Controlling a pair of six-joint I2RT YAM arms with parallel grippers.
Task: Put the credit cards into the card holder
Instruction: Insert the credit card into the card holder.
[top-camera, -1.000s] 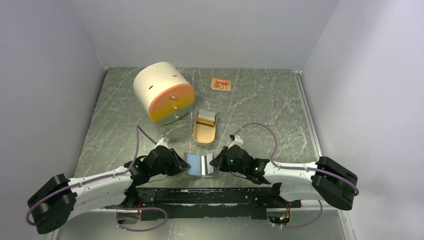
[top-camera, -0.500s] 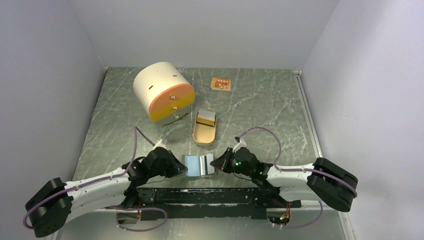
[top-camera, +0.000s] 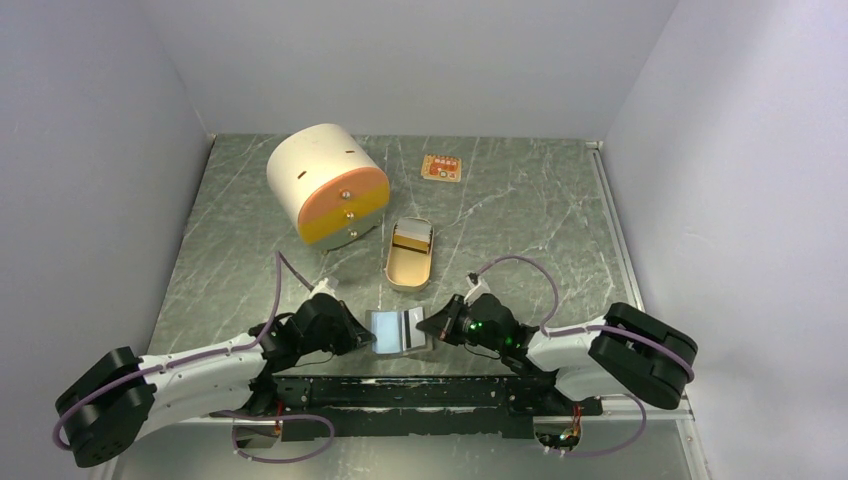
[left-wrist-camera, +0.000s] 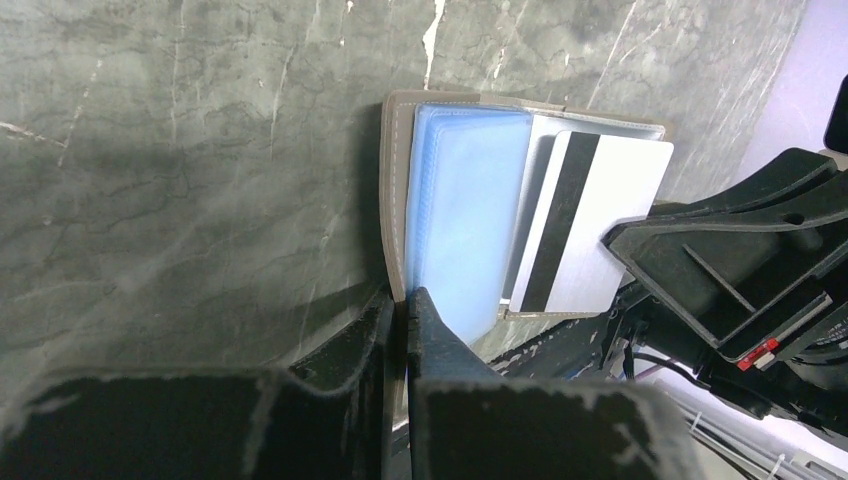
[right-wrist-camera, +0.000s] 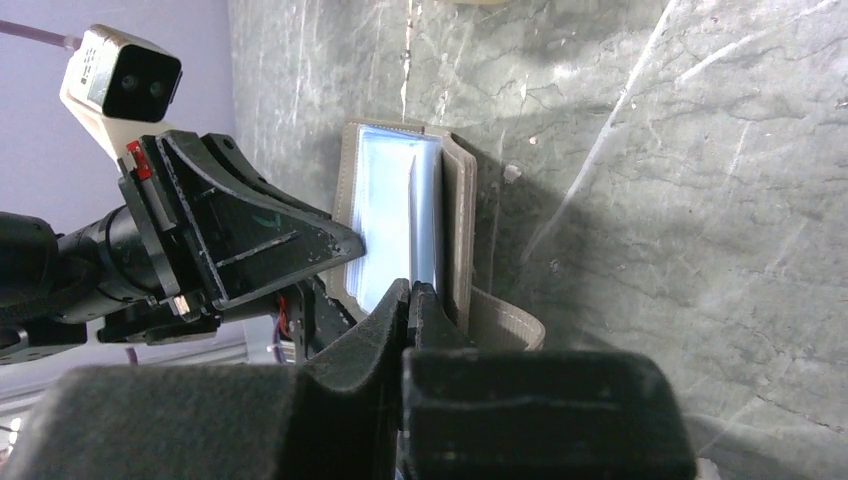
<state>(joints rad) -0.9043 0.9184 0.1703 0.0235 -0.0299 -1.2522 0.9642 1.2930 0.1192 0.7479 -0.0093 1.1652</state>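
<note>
Left gripper (left-wrist-camera: 405, 300) has closed tight on the open card holder (left-wrist-camera: 468, 210).

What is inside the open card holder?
Bluish clear sleeves fill the card holder, and a pale card with a black stripe lies on its right half. The right gripper covers part of that card's edge; anything beneath the sleeves is hidden.

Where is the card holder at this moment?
In the top view the card holder lies open at centre front, between the left claw and right claw, just nearer than the tan oval tin.
</note>
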